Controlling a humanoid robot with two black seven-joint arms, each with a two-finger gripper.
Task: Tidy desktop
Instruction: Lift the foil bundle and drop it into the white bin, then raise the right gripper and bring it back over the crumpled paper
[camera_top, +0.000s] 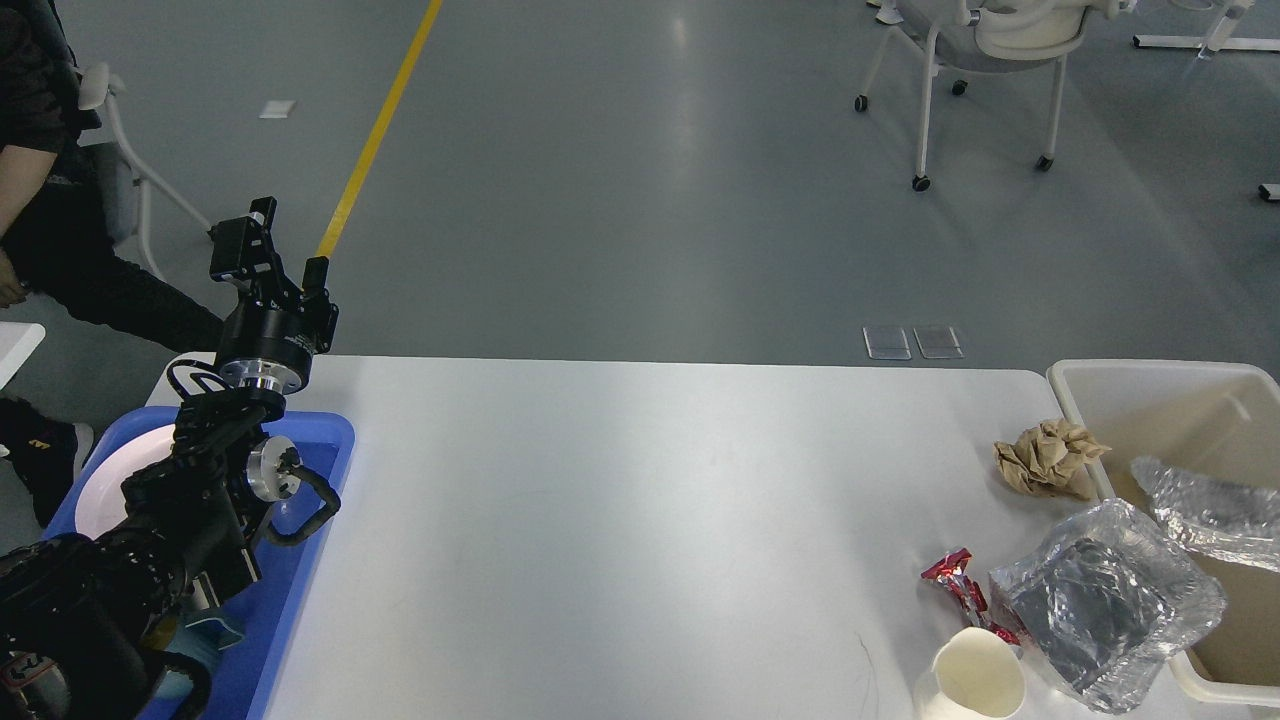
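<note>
White desktop (620, 520) holds one foil tray (1105, 610); left end effector (268, 262) spread, empty.

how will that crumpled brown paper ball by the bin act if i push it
The crumpled brown paper ball looks light, so it would probably skid across the glossy desktop. Its creased, lumpy shape suggests it would tumble unevenly and squash easily under a grip.

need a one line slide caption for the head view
Left gripper raised open over the blue tray; crumpled paper, red wrapper and foil container remain on the desktop.
</note>
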